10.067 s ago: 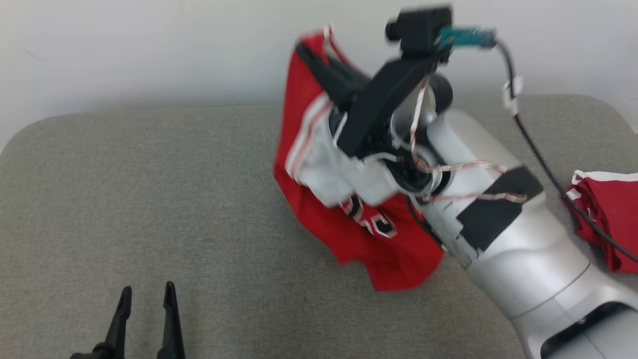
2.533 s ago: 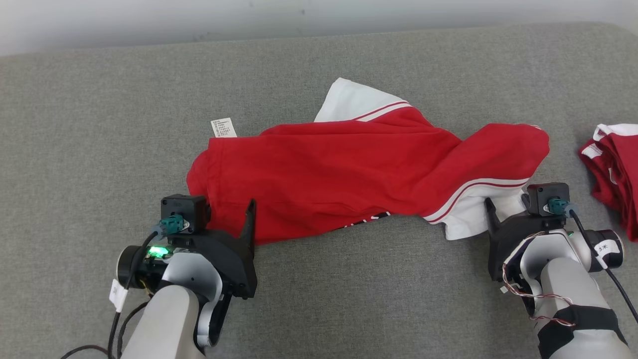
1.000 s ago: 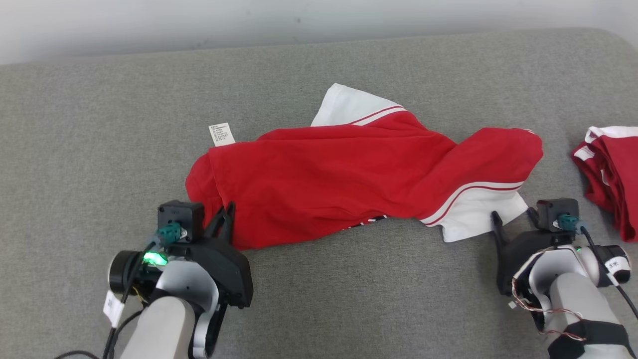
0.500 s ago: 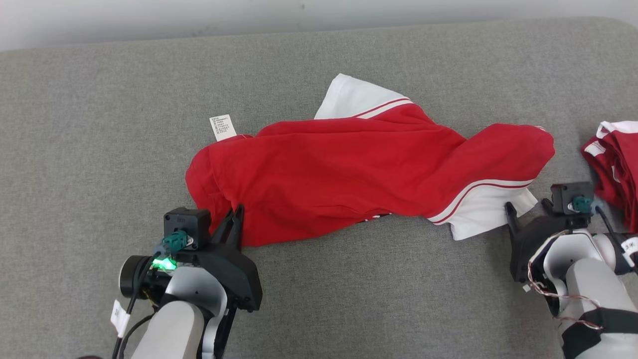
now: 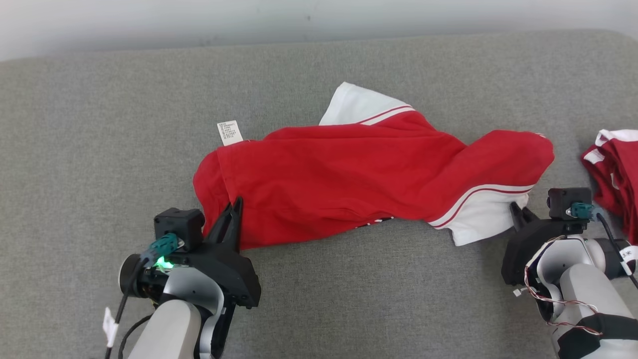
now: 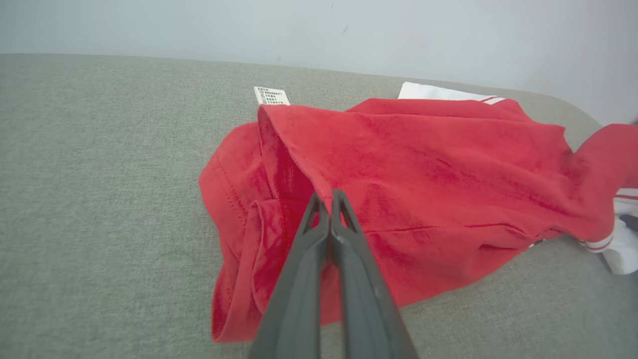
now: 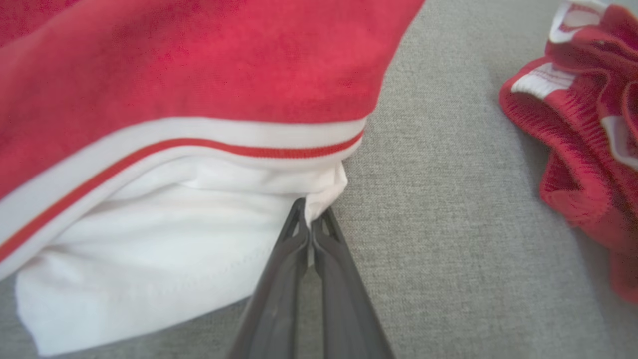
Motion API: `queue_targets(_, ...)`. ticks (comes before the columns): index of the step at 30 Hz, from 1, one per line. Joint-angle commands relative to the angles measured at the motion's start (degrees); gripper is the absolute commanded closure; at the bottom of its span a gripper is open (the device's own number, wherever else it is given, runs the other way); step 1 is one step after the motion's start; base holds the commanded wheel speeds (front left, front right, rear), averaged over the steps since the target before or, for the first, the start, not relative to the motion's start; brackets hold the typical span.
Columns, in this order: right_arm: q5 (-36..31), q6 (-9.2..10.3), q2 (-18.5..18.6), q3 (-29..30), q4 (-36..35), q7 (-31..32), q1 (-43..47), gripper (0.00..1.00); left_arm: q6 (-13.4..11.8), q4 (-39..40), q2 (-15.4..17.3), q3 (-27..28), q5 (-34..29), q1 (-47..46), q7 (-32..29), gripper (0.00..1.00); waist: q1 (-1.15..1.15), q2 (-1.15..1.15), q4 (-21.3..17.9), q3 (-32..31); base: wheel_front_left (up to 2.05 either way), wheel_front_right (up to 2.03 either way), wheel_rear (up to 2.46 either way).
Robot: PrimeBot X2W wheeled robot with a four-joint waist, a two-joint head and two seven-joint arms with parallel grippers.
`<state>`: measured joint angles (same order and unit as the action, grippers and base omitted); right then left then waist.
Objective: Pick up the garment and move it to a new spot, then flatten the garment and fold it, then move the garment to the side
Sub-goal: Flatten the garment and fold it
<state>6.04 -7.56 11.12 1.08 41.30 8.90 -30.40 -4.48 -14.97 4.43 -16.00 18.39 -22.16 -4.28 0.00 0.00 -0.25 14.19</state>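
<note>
Shirt point(image 5: 359, 179), limp and light, sags unless edge-held: left gripper point(image 6: 326, 198) clamps its red hem, right gripper point(image 7: 310, 209) seemingly clamps its white sleeve.

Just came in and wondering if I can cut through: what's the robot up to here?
The robot has a crumpled red-and-white garment lying on the grey cushion. Its left gripper is shut on the red end, its right gripper on the white corner. It isn't flattened or folded yet. A second red garment lies to the right.
</note>
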Motion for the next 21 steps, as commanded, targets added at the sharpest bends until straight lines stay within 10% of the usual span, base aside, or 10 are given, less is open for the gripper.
queue_targets(1, 0.9, 0.17, 0.3, -0.6, -1.6, -1.2, 0.8, 1.0, 0.3, 0.4, 0.0, 0.3, 1.1, 0.6, 1.0, 1.0, 0.0, 0.0, -0.2, -1.1, 0.0, 0.0, 0.0)
queue_targets(21, 13.6, 0.17, 3.5, -4.8, -29.1, -1.4, -3.6, 1.0, 4.5, 6.0, 0.9, 7.1, 12.6, -5.8, 2.2, 1.0, 0.0, 0.0, -3.7, -8.5, 0.0, 0.0, 0.0)
